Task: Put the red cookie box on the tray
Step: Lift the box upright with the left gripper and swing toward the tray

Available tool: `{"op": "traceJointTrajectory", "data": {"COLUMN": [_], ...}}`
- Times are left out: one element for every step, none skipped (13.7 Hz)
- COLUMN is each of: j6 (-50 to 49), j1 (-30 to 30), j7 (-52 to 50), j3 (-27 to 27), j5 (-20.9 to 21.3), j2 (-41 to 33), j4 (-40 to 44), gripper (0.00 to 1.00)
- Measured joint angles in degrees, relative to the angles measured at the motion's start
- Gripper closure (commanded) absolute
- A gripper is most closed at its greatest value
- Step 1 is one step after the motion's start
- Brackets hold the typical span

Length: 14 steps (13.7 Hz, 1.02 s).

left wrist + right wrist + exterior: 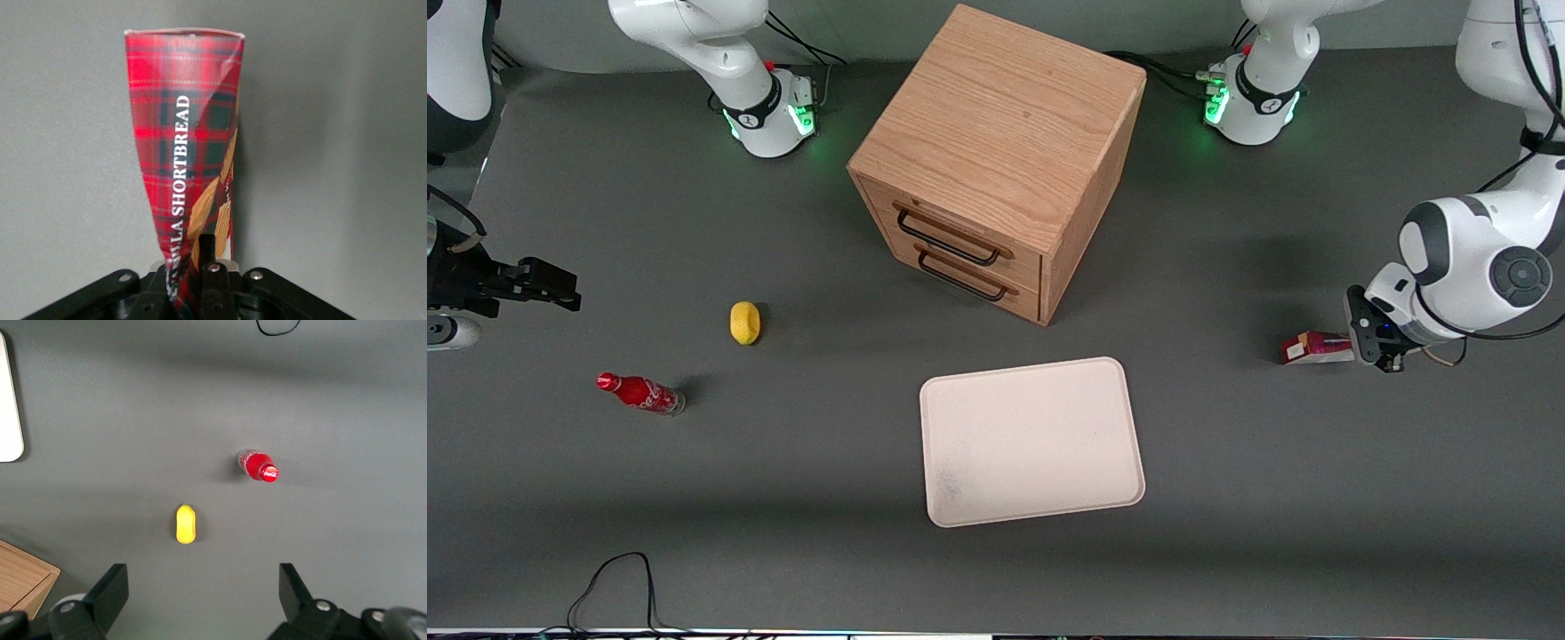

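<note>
Left arm's black two-finger gripper (1371,348) sits low at the working arm's end of the table, fingers (208,257) clamped on one end of the long slim red tartan cardboard cookie box (183,140). Box is pinched and twisted at the grip; its free end sticks out from the gripper toward the table's middle, lying on or just over the grey tabletop (1227,462). Flat cream-white rectangular tray (1032,440) lies well apart from the gripper, toward the parked arm's end, nearer the front camera than the wooden two-drawer cabinet (996,160).

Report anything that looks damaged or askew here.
The red cookie box looks crushed: it pinches narrow where the gripper clamps it, and one wall creases. The tray lies bare. Nothing else stands out.
</note>
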Motion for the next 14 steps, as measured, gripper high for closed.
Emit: {"op": "traceJointTrajectory", "data": {"j6": [-4.2, -8.7, -14.3, -20.3, -26.4, -32.5, -38.2, -43.2, -47.4, -50.2, -52.2, -53.4, -53.7, -54.1], "j1": [0.0, -0.1, -0.3, -0.4, -0.5, -0.5, -0.5, -0.5, -0.6, -0.8, -1.1, -1.5, -2.2, -3.0], "j7": [-0.3, -0.9, -2.2, -3.7, -5.2, -6.3, -7.5, -9.0, -10.4, -11.8, -13.4, -15.6, -18.9, -23.2], "j3": [0.0, -0.1, -0.1, -0.2, -0.2, -0.3, -0.3, -0.3, -0.3, -0.3, -0.4, -0.4, -0.5, -0.7], "j5": [0.0, 0.0, 0.0, 0.0, 0.0, 0.1, 0.4, 0.8, 1.0, 1.2, 1.2, 1.3, 1.3, 1.3], "j2": [-2.1, -4.4, -7.1, -9.6, -11.5, -12.9, -13.6, -13.8, -13.9, -13.9, -13.9, -13.9, -13.8, -13.7], "j4": [1.3, 2.8, 5.0, 7.5, 10.8, 14.6, 18.9, 23.1, 27.2, 30.3, 32.6, 34.2, 35.2, 35.8], "gripper": [1.0, 1.0, 1.0, 1.0, 1.0, 1.0, 1.0, 1.0, 1.0, 1.0, 1.0, 1.0, 1.0, 1.0]}}
